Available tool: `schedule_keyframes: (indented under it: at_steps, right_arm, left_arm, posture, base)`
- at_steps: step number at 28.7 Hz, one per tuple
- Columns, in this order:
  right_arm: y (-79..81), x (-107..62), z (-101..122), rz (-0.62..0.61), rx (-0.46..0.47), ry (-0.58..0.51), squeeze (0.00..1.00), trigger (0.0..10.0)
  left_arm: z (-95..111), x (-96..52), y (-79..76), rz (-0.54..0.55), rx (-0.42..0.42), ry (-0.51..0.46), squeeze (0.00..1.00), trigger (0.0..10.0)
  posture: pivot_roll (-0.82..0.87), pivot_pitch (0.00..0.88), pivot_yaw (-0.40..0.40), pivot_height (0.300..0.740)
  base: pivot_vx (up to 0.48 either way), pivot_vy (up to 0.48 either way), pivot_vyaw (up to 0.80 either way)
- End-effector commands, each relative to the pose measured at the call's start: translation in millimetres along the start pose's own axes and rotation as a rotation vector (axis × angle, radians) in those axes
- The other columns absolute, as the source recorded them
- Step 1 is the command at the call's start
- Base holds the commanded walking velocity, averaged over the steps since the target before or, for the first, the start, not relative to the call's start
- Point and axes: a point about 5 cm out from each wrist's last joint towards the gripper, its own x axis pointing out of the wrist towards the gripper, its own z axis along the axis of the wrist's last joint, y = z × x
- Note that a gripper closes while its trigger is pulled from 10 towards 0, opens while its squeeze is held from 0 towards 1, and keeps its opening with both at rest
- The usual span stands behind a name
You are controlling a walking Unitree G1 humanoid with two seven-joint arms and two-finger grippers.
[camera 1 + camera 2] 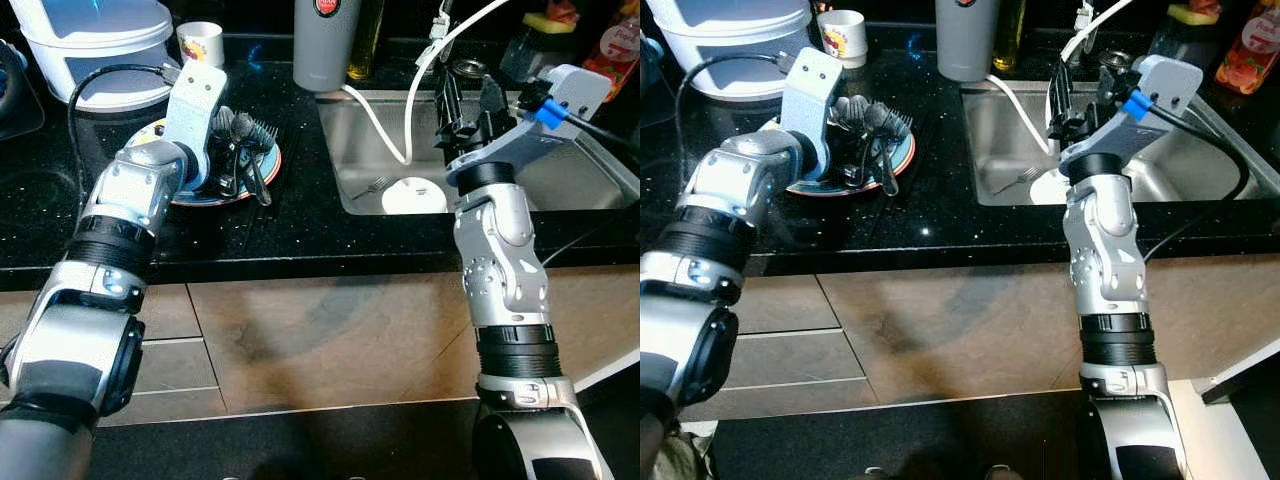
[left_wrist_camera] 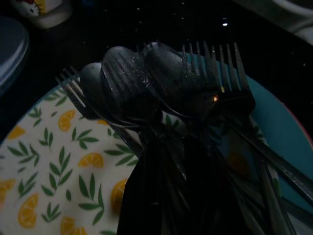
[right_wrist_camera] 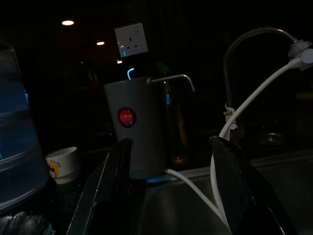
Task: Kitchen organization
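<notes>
A lemon-patterned plate (image 1: 190,192) with a teal and red rim lies on the black counter, left of the sink. My left gripper (image 1: 236,152) hangs just over it, shut on a bundle of spoons and forks (image 2: 146,78) whose heads point past the fingertips. More cutlery handles rest across the plate's teal edge (image 2: 288,147). My right gripper (image 3: 171,147) is open with nothing between its fingers, raised above the steel sink (image 1: 350,130) and facing the grey canister (image 3: 132,127). In the sink lie a white round dish (image 1: 415,195) and a single fork (image 1: 370,187).
A white hose (image 1: 385,120) runs from the tap into the sink. Stacked white plastic tubs and a small cup (image 1: 200,42) stand behind the plate. Bottles and a sponge (image 1: 550,20) sit at the back right. Wooden cabinet fronts (image 1: 330,340) are below the counter.
</notes>
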Motion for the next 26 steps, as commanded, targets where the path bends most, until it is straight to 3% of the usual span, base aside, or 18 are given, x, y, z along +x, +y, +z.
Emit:
schedule_keyframes:
  at_steps: [1, 15, 18, 19, 20, 22, 23, 26]
  right_arm:
    - [1.2, -2.2, 1.8, 0.003, -0.003, -0.003, 0.00, 10.0]
    - [0.9, -2.6, 0.3, 0.000, 0.004, 0.014, 0.00, 10.0]
    - [0.3, -2.6, 0.6, -0.003, 0.006, 0.016, 0.00, 10.0]
    - [-0.1, -2.6, 0.8, -0.005, 0.006, 0.016, 0.00, 10.0]
    - [-0.3, -2.6, 1.0, -0.006, 0.006, 0.016, 0.00, 10.0]
    - [-0.7, -2.6, 1.2, -0.006, 0.006, 0.016, 0.00, 10.0]
    - [-1.0, -2.6, 1.1, -0.007, 0.006, 0.017, 0.00, 10.0]
    - [-0.9, -2.6, 0.9, -0.006, 0.007, 0.018, 0.00, 10.0]
  left_arm:
    - [-16.7, 3.6, 0.9, 0.004, 0.032, 0.089, 0.00, 0.0]
    - [-15.1, 4.4, 10.7, 0.052, 0.019, 0.079, 0.00, 0.0]
    - [1.0, 3.4, 12.1, 0.070, 0.034, -0.002, 0.00, 0.0]
    - [10.3, 2.4, 14.0, 0.096, 0.039, -0.037, 0.00, 8.0]
    - [15.4, 1.6, 14.9, 0.109, 0.038, -0.052, 0.00, 10.0]
    - [22.5, 0.4, 15.6, 0.122, 0.039, -0.074, 0.00, 10.0]
    - [31.2, -0.6, 13.7, 0.114, 0.044, -0.099, 1.00, 10.0]
    - [41.0, -1.8, 10.1, 0.088, 0.043, -0.133, 1.00, 10.0]
  posture:
    - [0.12, 0.072, -0.034, 0.740]
    - [0.13, 0.076, -0.039, 0.740]
    - [0.12, 0.081, -0.038, 0.740]
    - [0.12, 0.081, -0.038, 0.740]
    - [0.12, 0.084, -0.039, 0.740]
    - [0.12, 0.084, -0.039, 0.740]
    - [0.13, 0.087, -0.040, 0.740]
    - [0.13, 0.087, -0.040, 0.740]
  base:
    - [0.000, 0.000, 0.00]
    - [0.000, 0.000, 0.00]
    - [0.000, 0.000, 0.00]
    - [0.000, 0.000, 0.00]
    - [0.000, 0.000, 0.00]
    - [0.000, 0.000, 0.00]
    - [0.000, 0.000, 0.00]
    - [0.000, 0.000, 0.00]
